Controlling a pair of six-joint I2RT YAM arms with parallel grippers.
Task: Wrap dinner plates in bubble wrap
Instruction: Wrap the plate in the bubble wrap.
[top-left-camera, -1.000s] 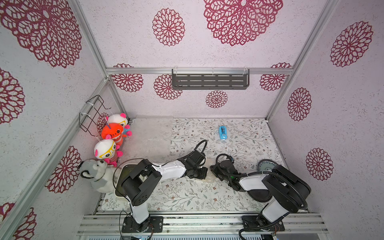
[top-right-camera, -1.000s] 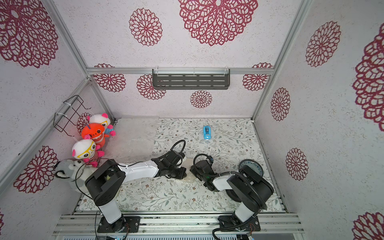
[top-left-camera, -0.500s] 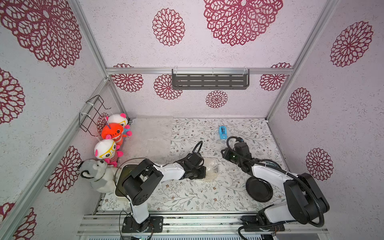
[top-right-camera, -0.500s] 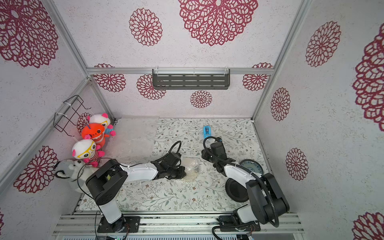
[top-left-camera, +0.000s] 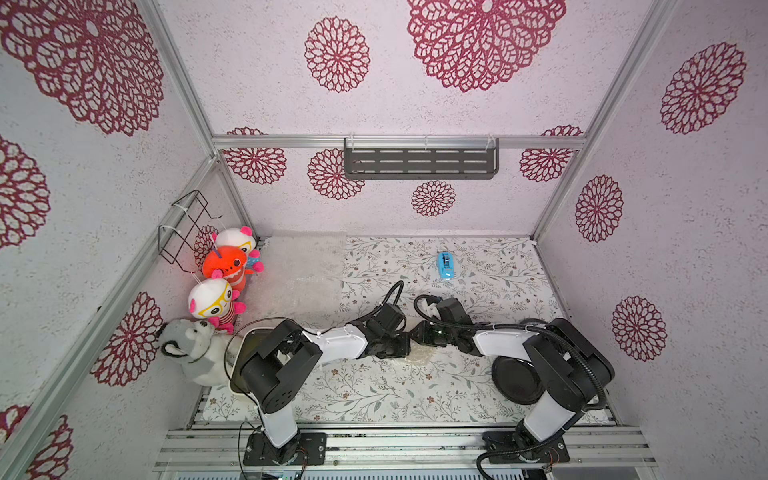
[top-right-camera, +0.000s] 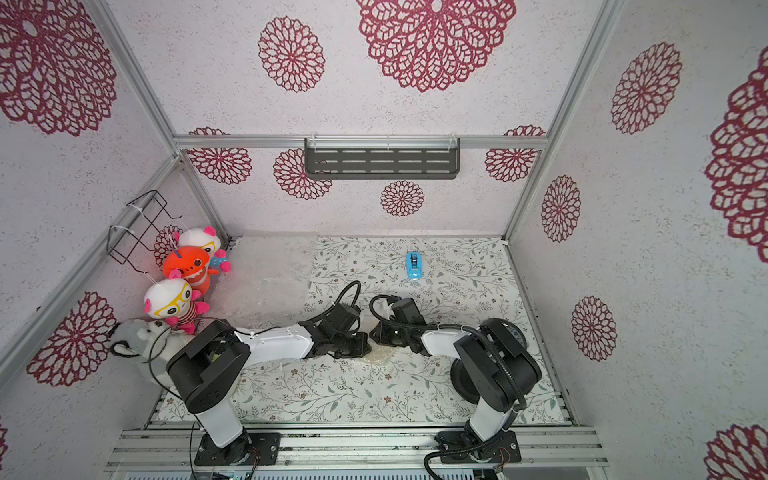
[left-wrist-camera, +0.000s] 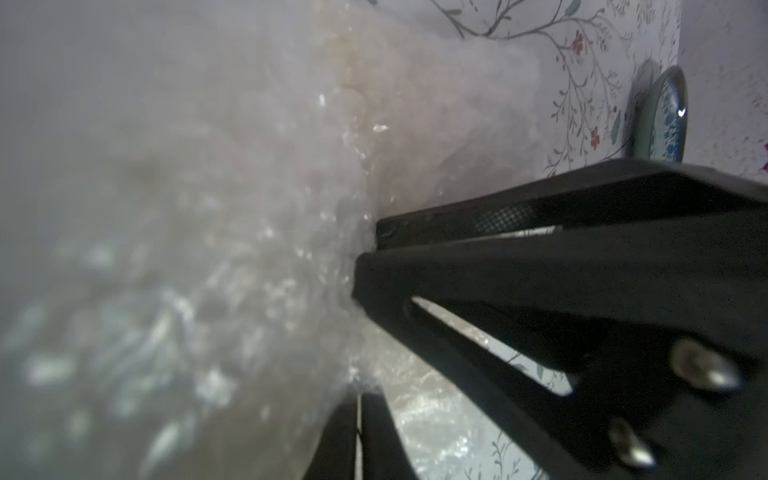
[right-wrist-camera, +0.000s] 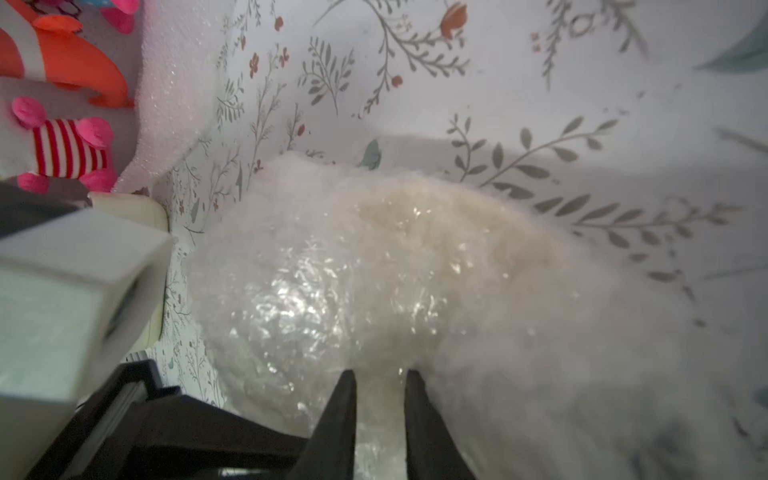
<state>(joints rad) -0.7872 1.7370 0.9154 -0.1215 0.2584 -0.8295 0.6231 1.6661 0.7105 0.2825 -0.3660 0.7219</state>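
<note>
Top views: the right arm (top-left-camera: 498, 345) is back from the far-right side by the tape dispenser (top-left-camera: 445, 266), where it was half a second ago. Right claw (top-left-camera: 417, 335) now meets left claw (top-left-camera: 406, 345) tip to tip over the bundle (top-left-camera: 422, 356) at mid-tabletop (top-left-camera: 374, 399). The bundle lay in plain sight beside the left claw then. Now only its near edge shows from under both claws. I read this as a regrip on the same bundle, likely to tuck a loose end, not a start on a new plate.

Right wrist: the bundle is a rounded lump of wrap (right-wrist-camera: 316, 299) with a cream tint through it, so probably the cream plate (right-wrist-camera: 432, 208) is inside. It lies straight ahead of the right claw, touching its fingertips (right-wrist-camera: 345, 386). The jaws stand narrow with wrap in the gap. Can't tell if it is clamped.

Left wrist: the left claw is almost closed, tips against the edge of the wrap. Can't tell if a fold is pinched.

Left to do, by my judgement:
- Black plate (top-left-camera: 515, 380) is bare, near the near-right corner under the right arm.
- Blue plate (left-wrist-camera: 665, 120) is bare, by the right edge.
- Spare sheets (top-left-camera: 303, 270) are in the far-left corner, well apart from both claws.
</note>
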